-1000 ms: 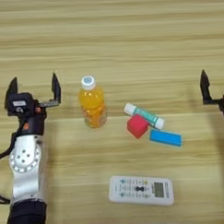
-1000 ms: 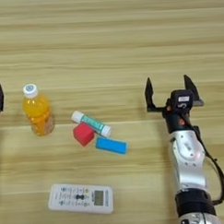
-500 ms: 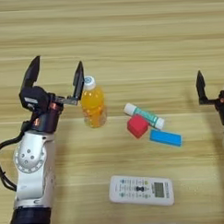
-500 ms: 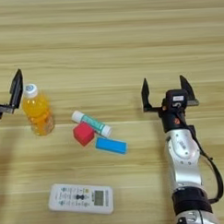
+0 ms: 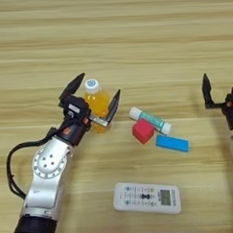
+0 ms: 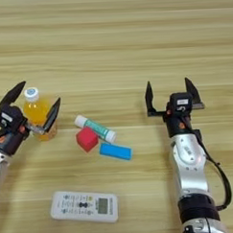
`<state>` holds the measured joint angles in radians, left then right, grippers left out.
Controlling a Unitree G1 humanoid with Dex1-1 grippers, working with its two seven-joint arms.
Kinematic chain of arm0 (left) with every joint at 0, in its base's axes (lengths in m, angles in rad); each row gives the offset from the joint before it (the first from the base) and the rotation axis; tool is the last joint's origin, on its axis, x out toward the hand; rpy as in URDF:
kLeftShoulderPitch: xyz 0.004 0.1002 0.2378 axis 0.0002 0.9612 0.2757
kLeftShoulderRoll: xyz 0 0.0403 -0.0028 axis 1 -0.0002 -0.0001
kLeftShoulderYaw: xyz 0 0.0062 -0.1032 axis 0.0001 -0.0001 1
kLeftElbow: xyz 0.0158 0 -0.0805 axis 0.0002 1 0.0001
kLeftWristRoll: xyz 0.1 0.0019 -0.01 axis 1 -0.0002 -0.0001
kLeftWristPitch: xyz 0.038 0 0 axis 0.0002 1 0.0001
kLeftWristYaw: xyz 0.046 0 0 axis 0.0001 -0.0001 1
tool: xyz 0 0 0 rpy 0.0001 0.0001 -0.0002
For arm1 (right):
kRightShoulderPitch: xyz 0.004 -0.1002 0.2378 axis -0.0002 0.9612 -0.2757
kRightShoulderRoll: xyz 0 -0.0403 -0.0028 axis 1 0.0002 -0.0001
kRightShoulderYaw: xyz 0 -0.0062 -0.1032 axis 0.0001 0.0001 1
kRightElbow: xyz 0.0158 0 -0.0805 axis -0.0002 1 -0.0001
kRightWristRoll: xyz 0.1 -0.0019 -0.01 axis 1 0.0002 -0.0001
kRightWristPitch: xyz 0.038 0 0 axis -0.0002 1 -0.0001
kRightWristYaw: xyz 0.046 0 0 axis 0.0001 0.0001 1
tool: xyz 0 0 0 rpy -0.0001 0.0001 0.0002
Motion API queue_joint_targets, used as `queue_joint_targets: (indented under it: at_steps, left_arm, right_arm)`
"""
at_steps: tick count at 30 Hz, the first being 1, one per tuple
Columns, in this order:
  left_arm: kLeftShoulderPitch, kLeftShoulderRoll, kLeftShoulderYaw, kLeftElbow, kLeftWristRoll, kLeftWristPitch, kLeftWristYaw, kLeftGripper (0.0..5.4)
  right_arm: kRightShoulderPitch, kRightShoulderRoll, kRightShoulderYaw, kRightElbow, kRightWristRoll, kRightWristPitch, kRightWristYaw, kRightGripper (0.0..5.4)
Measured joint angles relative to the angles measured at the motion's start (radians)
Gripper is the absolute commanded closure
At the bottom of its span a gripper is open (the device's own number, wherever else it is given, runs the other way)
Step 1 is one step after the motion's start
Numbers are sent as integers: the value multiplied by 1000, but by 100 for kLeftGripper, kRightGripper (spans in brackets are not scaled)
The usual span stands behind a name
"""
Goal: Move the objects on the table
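Orange juice bottle (image 5: 97, 106) flanked by spread fingers of left gripper (image 5: 94, 98), right gripper (image 6: 171, 94) held apart, well right of red cube (image 5: 143, 131).

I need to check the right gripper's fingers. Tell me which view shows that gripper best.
The right eye view: the right gripper shows whole there, both black fingers spread open above the arm. The left eye view cuts it at the edge, showing one finger.

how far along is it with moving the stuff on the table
Nothing looks moved yet. In hand: the left gripper is open around the orange juice bottle, not closed. Left: tube, red cube, blue block, remote. Right gripper hangs open, apart.
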<state>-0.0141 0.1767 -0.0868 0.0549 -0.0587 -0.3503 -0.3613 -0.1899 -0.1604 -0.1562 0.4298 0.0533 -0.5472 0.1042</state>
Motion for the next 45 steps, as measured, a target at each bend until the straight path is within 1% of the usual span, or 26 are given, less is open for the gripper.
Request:
queue_joint_targets:
  at_steps: [2,6,11,13,16,26,39,45]
  left_arm:
    - [0,0,0,7,10,21,5,0]
    - [0,0,1,9,12,46,10,0]
    - [0,0,1,14,12,65,17,54]
    - [0,0,1,15,13,70,21,63]
    - [0,0,4,18,13,72,27,98]
    - [0,0,4,34,13,73,29,188]
    - [0,1,4,35,12,73,26,193]
    - [0,5,6,34,8,73,7,193]
  right_arm:
    - [0,1,2,-1,-4,-4,-6,3]
    - [0,3,7,-3,-9,-5,-10,3]
    - [0,3,9,-4,-12,-6,-12,0]
    - [0,3,10,-4,-12,-6,-13,0]
    - [0,3,11,-5,-13,-6,-14,0]
    - [0,3,11,-5,-14,-6,-15,0]
    - [0,4,12,-6,-15,-6,-18,0]
    - [0,4,14,-6,-19,-6,-31,0]
